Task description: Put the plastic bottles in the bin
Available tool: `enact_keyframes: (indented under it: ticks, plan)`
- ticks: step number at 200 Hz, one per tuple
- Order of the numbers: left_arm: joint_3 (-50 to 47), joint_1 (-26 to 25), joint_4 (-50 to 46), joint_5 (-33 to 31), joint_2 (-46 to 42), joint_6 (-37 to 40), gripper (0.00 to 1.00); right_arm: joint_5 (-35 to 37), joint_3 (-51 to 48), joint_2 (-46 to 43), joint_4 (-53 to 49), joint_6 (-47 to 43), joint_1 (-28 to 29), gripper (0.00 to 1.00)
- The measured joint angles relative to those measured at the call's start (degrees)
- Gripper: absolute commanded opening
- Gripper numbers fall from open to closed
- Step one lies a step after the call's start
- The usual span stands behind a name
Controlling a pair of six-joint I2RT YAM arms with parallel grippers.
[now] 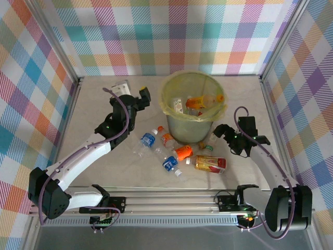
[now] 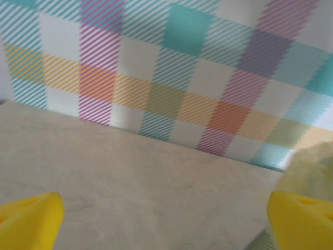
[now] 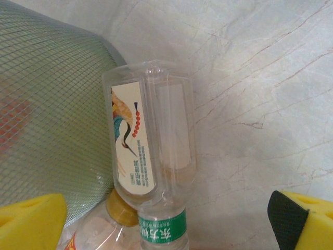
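Skirting the bin, loose bottles; open table rightward.

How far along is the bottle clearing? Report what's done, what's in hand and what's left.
Done: a few bottles lie inside the bin. In hand: nothing; both the left gripper and the right gripper are open, the right one poised over a clear bottle beside the bin. Left: at least six loose bottles on the table in front of the bin.
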Motion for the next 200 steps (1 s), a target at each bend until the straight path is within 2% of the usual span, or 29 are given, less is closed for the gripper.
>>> enact_keyframes:
  ticks: [36,76,139,200]
  plan:
    - [-1.38,3.23,-4.39,-1.38,0.0,-7.48,1.0,0.02,-0.02,4.0,2.6,-0.17,1.22,1.0]
    - [-1.44,4.87,-6.99,-1.36,0.0,-11.63,1.0,0.48,0.09,9.73,4.48,-0.17,3.82,1.0]
    - [-1.51,6.03,-8.37,-1.05,0.0,-13.57,1.0,1.68,2.64,15.28,6.01,-0.15,5.66,1.0]
    - [-1.53,6.47,-8.39,0.13,0.02,-13.79,1.0,7.21,3.78,17.55,5.66,0.07,5.75,1.0]
